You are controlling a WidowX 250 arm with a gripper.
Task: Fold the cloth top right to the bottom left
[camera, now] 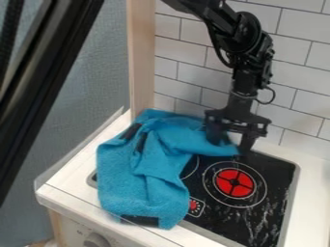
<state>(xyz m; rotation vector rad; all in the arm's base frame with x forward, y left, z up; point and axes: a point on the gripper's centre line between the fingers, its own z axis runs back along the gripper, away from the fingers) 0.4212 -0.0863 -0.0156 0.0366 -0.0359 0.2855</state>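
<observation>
Think of a clock face laid over your view, with its middle on the blue cloth (145,169). Your gripper (232,146) hangs down at 2 o'clock, over the back part of the stove top (274,205). Its fingers (247,144) are spread, with a gap between them. The cloth's flap pokes out toward 3 o'clock, and its tip lies at the fingers. One finger is over the flap and the other is just past its tip. You cannot tell if they touch it.

The cloth lies in a bumpy heap, partly on the white bench (71,185) and partly over the stove top's 9 o'clock side. It is longer from 12 to 6 than from side to side, and its low end comes close to the front edge of the bench. There are wrinkles near its middle. Two dark patches show on it near 11 and 12 o'clock, and one more sits at its 6 o'clock end.

Look to 3 o'clock, a bit low, for the round red burner mark (234,183). A small red dial mark (193,205) is just beside the cloth, between 4 and 5. The round knob (97,240) is at 7, on the front. The tile wall (296,72) stands behind, at 1 o'clock, next to the wooden post (142,53) at 12.
</observation>
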